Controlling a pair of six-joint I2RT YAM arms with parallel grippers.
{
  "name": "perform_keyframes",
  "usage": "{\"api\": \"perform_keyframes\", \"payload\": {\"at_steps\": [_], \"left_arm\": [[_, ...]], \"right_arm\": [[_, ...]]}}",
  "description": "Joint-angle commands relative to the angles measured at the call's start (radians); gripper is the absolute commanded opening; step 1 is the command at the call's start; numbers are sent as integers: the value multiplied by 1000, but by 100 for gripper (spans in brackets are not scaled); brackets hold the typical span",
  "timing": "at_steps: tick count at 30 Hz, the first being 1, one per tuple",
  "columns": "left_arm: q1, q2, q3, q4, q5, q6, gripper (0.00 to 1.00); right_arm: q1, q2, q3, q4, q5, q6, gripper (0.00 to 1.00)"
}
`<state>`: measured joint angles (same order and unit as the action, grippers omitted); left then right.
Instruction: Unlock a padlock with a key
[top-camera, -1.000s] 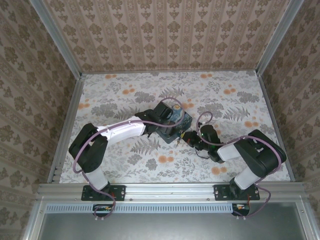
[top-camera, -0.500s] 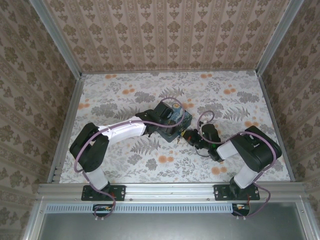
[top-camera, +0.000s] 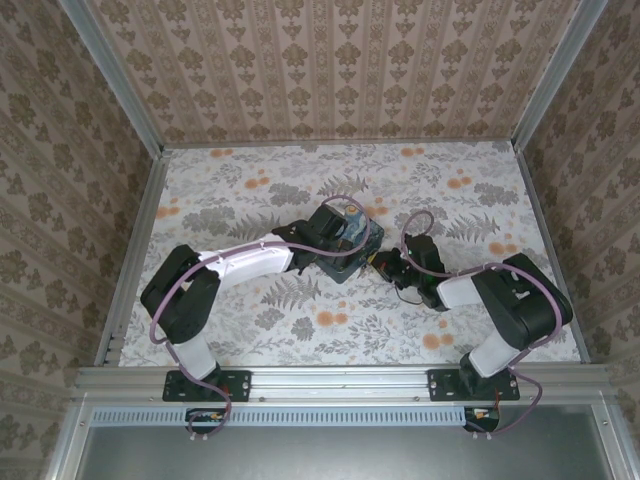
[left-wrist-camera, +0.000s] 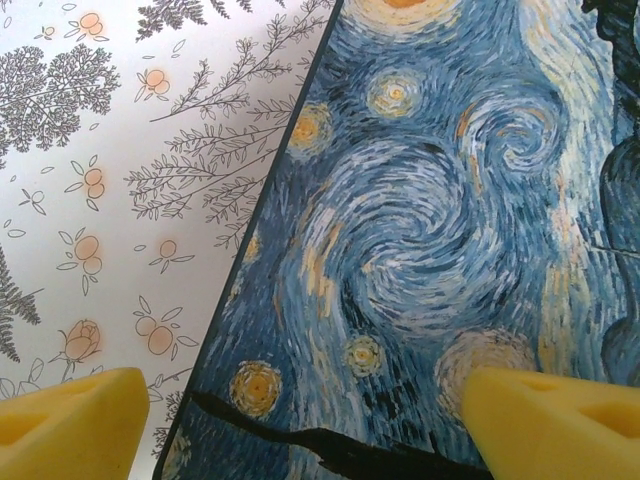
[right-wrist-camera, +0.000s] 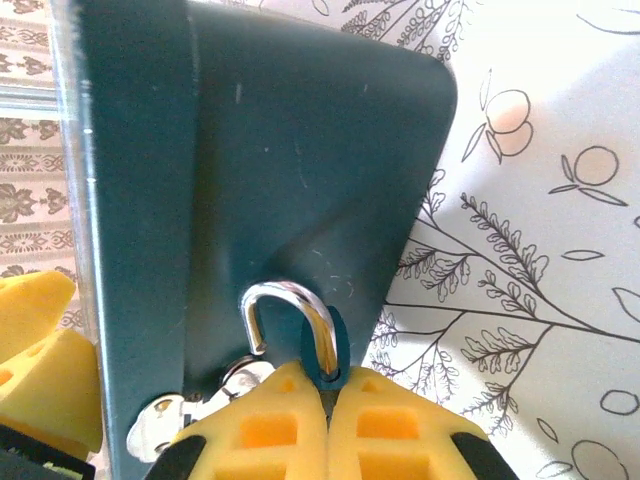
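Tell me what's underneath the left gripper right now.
The starry-night box lies, painted top up, under the open left gripper; floral tablecloth lies beneath one finger, past the box's edge. The top covers whatever is inside the box.

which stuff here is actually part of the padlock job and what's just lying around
Part of the job: padlock, shackle through a dark loop; right fingers, shut at its base; silver piece beside it, possibly the key; painted box the lock hangs on; left fingers, open over its lid.
Just background: floral tablecloth; patterned walls.
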<state>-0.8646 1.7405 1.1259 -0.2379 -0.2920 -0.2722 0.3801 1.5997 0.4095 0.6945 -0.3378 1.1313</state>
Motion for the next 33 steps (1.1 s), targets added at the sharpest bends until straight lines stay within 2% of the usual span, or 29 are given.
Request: {"api": "perform_keyframes", "payload": {"at_steps": [1,10,14,18,24,33], "left_arm": [[8,101,-75,-201,6,33,96],[78,116,-50,-184,87,24,97],[96,129,-4,-197,95,40,97],[110,146,56,-219,93,55,97],[149,120,140,-256,109,62,100],[224,-36,207,-299,260,6,100]], "right_arm": [[-10,-24,-1,-54,-26,-38,0],[3,-155,-94,-26,-57,-14,0],[50,-277,-117,-115,-33,-22,0],[113,-337,-131,-162,10,-12,0],[219,-329,-152,-123,73,28,0],[319,-216,-153,-23,132,70,0]]}}
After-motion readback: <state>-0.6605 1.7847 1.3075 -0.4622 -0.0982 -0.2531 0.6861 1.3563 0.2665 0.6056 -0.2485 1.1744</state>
